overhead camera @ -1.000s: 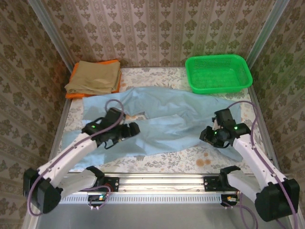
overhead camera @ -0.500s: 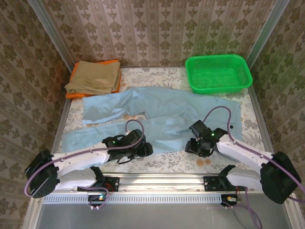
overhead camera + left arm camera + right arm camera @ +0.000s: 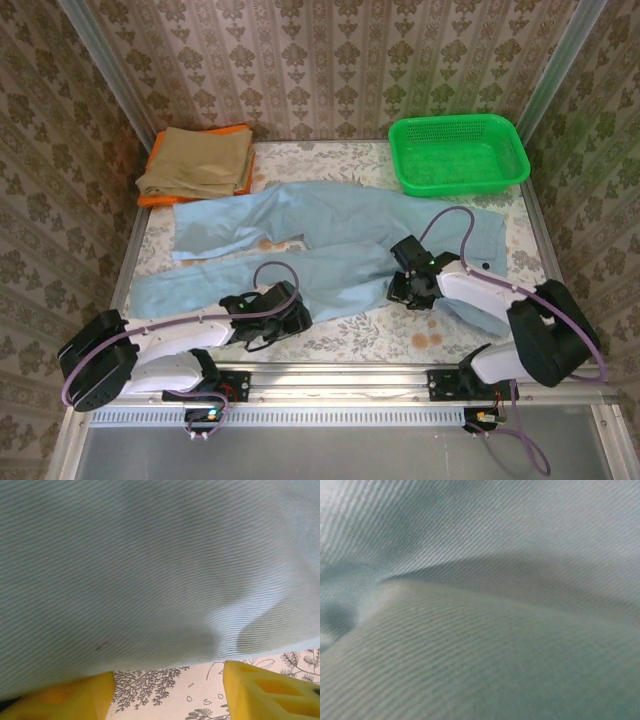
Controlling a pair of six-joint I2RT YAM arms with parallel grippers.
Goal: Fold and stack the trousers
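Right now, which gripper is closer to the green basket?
The right gripper: it is over the trousers, in front of the green basket. The left gripper is farther, at the trousers' near edge.

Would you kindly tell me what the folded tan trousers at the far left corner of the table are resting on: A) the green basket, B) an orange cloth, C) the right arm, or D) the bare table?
B: the tan trousers lie on the orange cloth, whose edge peeks out along their left and near sides, while the green basket stands across the table at the far right.
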